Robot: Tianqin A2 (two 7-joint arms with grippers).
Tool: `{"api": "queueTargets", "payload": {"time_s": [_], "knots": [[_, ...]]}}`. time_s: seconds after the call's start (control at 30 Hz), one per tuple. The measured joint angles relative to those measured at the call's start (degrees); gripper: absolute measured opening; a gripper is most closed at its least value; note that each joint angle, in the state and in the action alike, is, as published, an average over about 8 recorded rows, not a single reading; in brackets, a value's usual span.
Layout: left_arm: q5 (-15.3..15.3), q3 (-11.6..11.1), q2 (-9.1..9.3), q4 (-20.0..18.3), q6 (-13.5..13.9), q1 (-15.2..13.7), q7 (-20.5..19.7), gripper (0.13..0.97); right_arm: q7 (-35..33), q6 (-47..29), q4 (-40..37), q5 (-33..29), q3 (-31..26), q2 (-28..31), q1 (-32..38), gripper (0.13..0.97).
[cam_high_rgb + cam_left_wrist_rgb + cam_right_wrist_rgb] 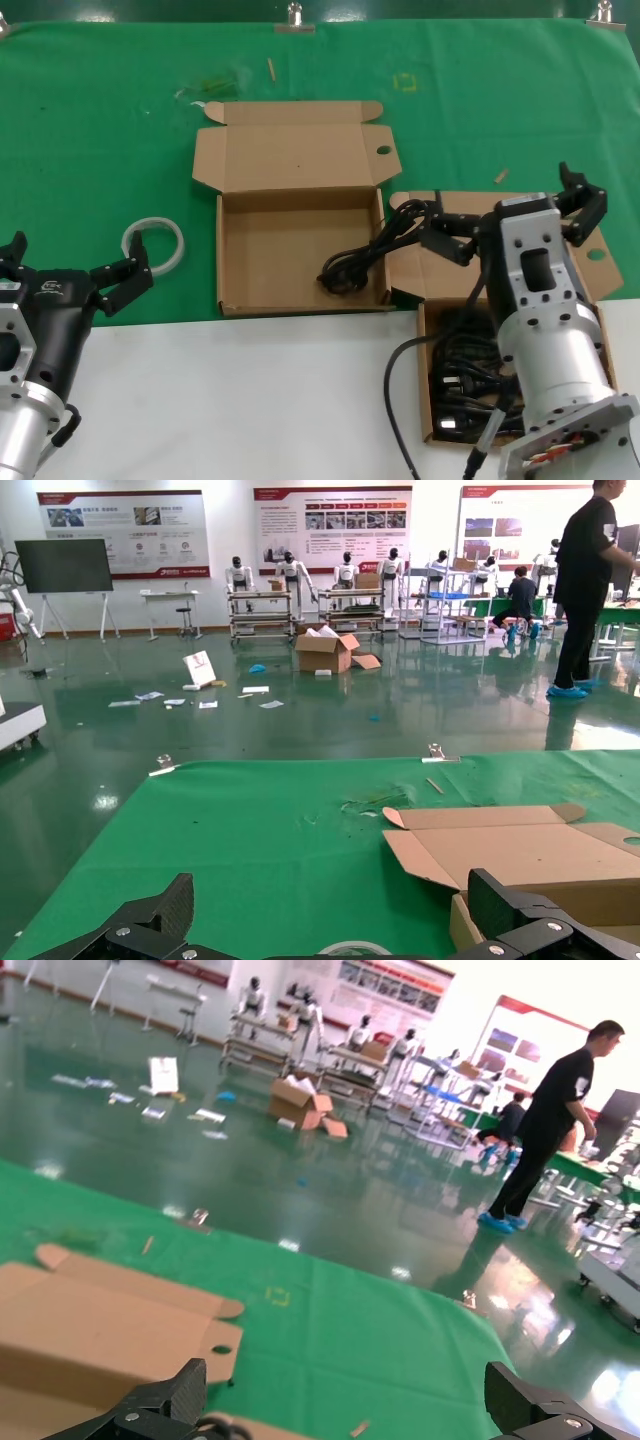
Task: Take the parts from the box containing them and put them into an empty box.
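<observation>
Nearest me, the full box (440,425) sits under the right arm, cords heaped inside. Beyond it the right pincer (500,215) hangs spread wide, empty, gripping nothing. One cord (365,258) trails leftward from there, lying across the empty box's (300,300) right wall. Left pincer (75,262) waits open by the ring (153,243).
</observation>
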Motion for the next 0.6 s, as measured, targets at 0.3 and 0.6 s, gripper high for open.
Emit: {"api": "queueTargets", "payload": {"time_s": [0.3, 0.6], "knots": [[-0.01, 0.00, 0.00, 0.00, 0.00, 0.00, 0.00, 0.965, 8.79, -6.54, -3.12, -5.25, 3.48, 0.00, -0.94, 0.966], [-0.01, 0.00, 0.00, 0.00, 0.00, 0.00, 0.00, 0.965, 17.55, -13.06, -6.24, -10.50, 6.95, 0.00, -1.88, 0.966]]}}
